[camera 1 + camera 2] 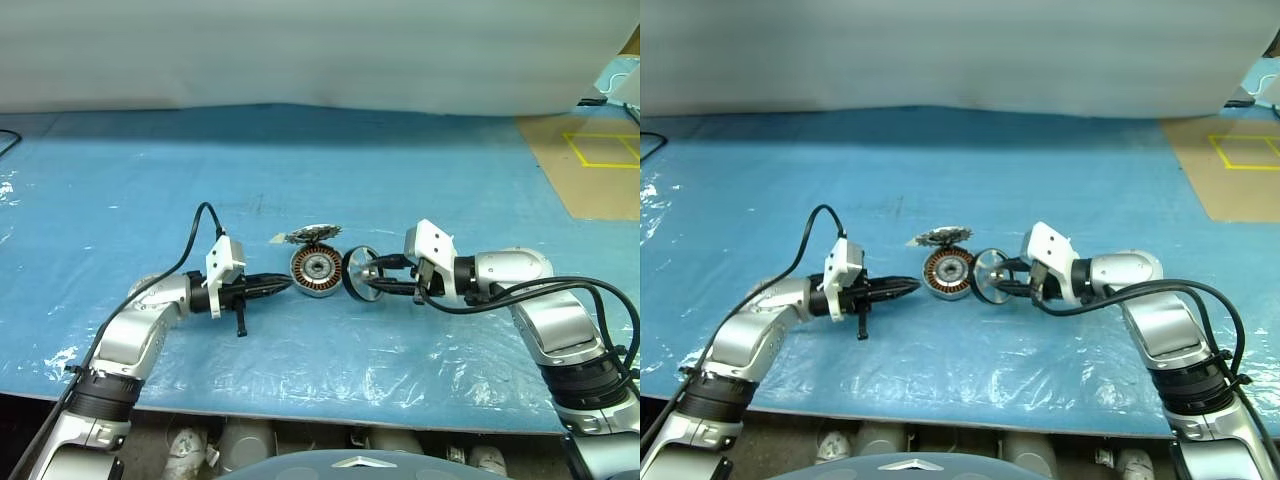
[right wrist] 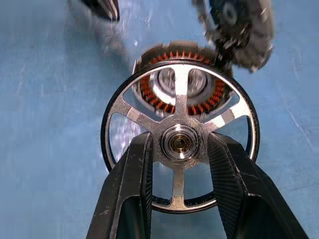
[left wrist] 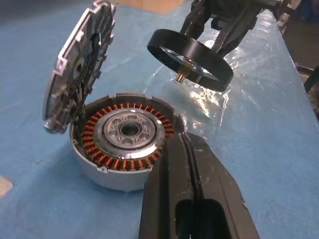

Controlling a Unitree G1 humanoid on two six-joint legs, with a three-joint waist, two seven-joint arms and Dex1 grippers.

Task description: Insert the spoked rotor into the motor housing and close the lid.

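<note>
both sets of jaws are showing clearly: the right gripper [image 2: 177, 169] is clamping its two black fingers partway closed on the hub of the spoked rotor [image 2: 180, 142], holding it in the air at the centre of the head views, just right of the motor housing [image 1: 314, 273]; the left gripper [image 1: 280, 286] is sitting fully closed and empty, its tips just left of the housing. the housing is resting open, copper windings showing, with the lid [image 3: 79, 84] standing up from its far rim. the rotor is hanging tilted and off to one side of the opening, so it is likely to catch on the rim or windings, or knock the raised lid, if lowered without squaring up. everything is sitting on a blue plastic sheet [image 1: 300, 180] over a table, with a pale wall behind and brown floor with yellow tape at upper right.
</note>
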